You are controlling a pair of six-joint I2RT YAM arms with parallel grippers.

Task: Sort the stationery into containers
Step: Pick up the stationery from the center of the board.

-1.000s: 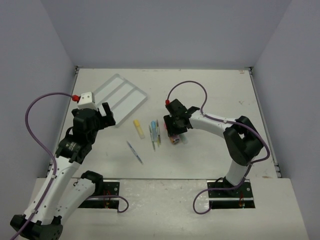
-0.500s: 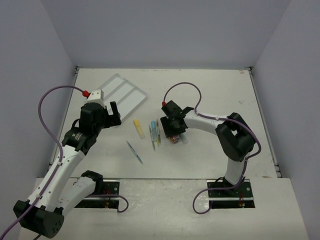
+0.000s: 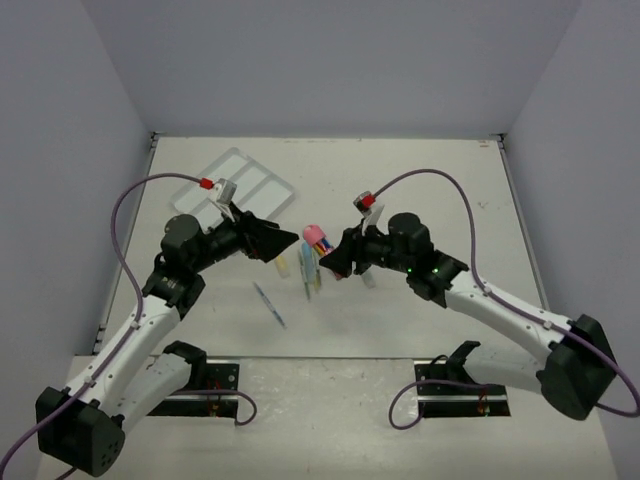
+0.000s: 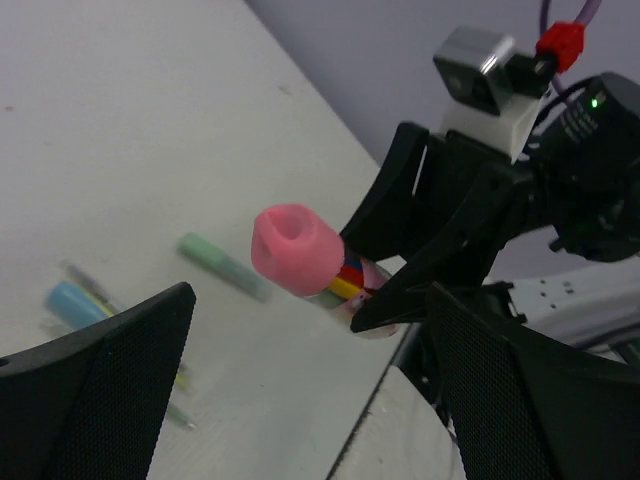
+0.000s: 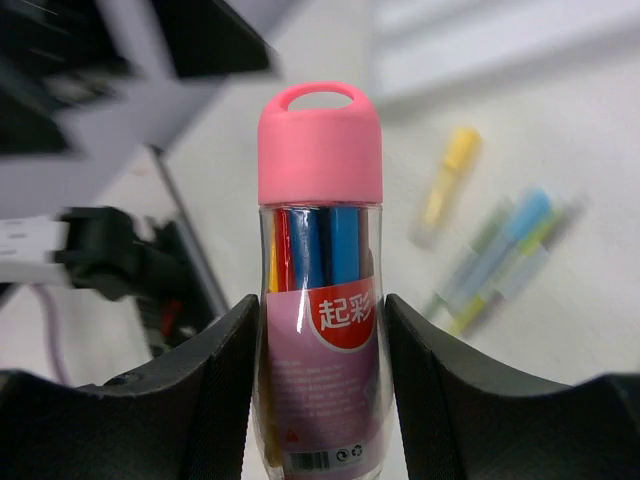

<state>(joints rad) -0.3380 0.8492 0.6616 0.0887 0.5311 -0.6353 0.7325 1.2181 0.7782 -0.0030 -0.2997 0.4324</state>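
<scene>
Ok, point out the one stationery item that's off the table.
The pink-capped tube: the right tool holds it up in the air, while all the rest lie flat.

Tray (image 3: 243, 186): one, split into three long compartments
Pink-capped tube (image 5: 320, 150): one
Yellow highlighter (image 5: 447, 180): one
Pale green highlighter (image 4: 222, 265): one
Blue-capped marker (image 5: 512, 228): one
Thin pens: one lone pen (image 3: 269, 304) lying apart; the others are bunched beside the marker, too blurred to count
Arms: two, left arm (image 3: 150, 310) and right arm (image 3: 500, 310)
Tools: two, left tool (image 3: 280, 240) and right tool (image 5: 320, 330)
Purple cables: two
Table (image 3: 420, 190): one
</scene>
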